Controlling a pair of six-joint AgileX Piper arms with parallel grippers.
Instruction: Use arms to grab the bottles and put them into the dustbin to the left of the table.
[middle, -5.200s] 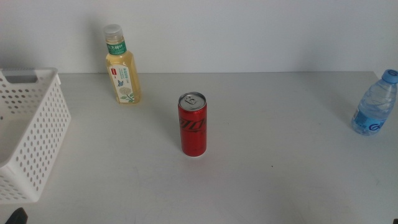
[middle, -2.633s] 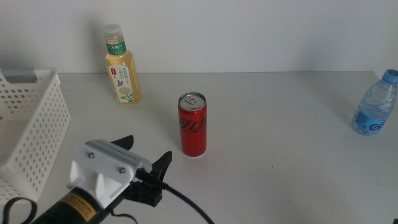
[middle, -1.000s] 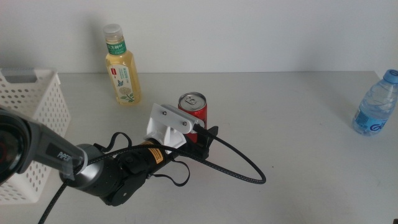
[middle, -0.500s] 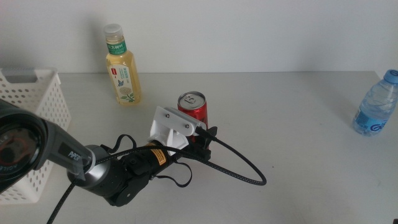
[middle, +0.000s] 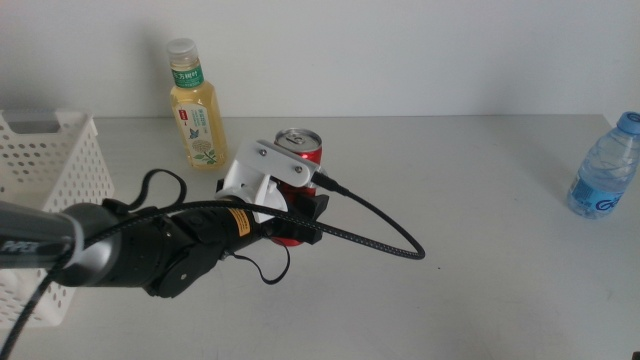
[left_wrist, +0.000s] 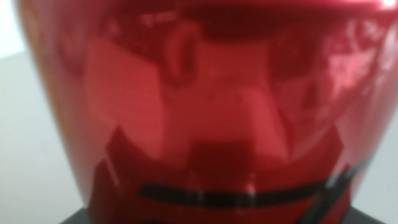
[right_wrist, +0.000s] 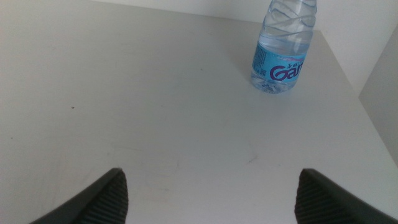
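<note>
Red slim aluminium can (middle: 297, 150) is clamped in my left gripper (middle: 300, 215) at table centre — lifted, I reckon, for the white perforated plastic dustbin (middle: 45, 215) at nine o'clock. Right gripper (right_wrist: 211, 186) waits, jaws wide, empty.

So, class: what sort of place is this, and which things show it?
Probably a robot test bench, not a home: a bare grey table against a blank wall, a cabled left gripper at a red can, and a white basket set as dustbin.
</note>
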